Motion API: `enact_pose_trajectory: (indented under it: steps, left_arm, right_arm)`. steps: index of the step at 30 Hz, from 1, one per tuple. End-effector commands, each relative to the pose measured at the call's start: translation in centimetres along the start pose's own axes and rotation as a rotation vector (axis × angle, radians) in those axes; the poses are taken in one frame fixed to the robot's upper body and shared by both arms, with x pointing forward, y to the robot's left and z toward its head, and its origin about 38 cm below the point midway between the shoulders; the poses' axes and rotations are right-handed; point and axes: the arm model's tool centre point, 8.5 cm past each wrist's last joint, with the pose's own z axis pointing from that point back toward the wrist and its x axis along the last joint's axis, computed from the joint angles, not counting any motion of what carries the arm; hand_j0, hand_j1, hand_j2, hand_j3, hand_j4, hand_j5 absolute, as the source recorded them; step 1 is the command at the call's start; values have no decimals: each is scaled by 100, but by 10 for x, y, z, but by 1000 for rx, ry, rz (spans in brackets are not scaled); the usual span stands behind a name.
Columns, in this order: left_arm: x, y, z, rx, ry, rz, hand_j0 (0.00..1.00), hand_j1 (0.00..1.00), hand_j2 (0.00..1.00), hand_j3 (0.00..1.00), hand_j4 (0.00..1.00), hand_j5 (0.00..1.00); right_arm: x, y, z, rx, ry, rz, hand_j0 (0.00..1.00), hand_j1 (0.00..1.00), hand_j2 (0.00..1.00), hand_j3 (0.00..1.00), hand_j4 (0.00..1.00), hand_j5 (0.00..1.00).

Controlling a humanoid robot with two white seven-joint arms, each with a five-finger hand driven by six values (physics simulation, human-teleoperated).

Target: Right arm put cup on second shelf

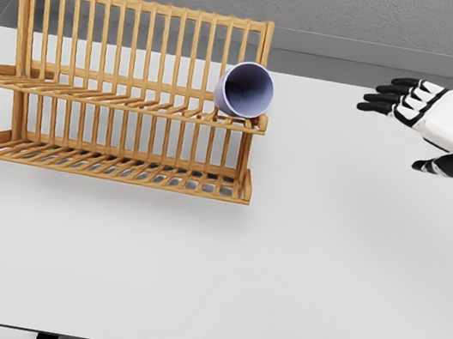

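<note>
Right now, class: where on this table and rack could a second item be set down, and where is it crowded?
The white table is bare in front of the wooden rack and to its right, below the open right hand. The rack's lower shelf and the upper shelf left of the cup hold nothing. Only the upper shelf's right end, where the cup lies tilted, is taken.

1 head view, looking forward and down across the white table [295,277], moderately near, grey wall [324,3] behind

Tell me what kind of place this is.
Likely a simulated kitchen-style test bench: a two-tier wooden dish rack holding a lavender cup stands on a plain white table against bare grey walls, the right hand hovering open.
</note>
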Motion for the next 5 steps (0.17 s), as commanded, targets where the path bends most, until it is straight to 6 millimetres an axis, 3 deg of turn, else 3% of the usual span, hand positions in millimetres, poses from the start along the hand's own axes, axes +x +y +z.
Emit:
enact_pose_trajectory:
  steps: [1, 5]
  left_arm:
    - [0, 0, 0, 0, 0, 0, 100, 100, 100, 100, 100, 100]
    - [0, 0, 0, 0, 0, 0, 100, 100, 100, 100, 100, 100]
  right_arm:
    - [1, 0, -2, -14, -3, -8, 100, 100, 100, 100, 100, 100]
    - [0, -1, -1, -14, 0, -5, 100, 100, 100, 100, 100, 100]
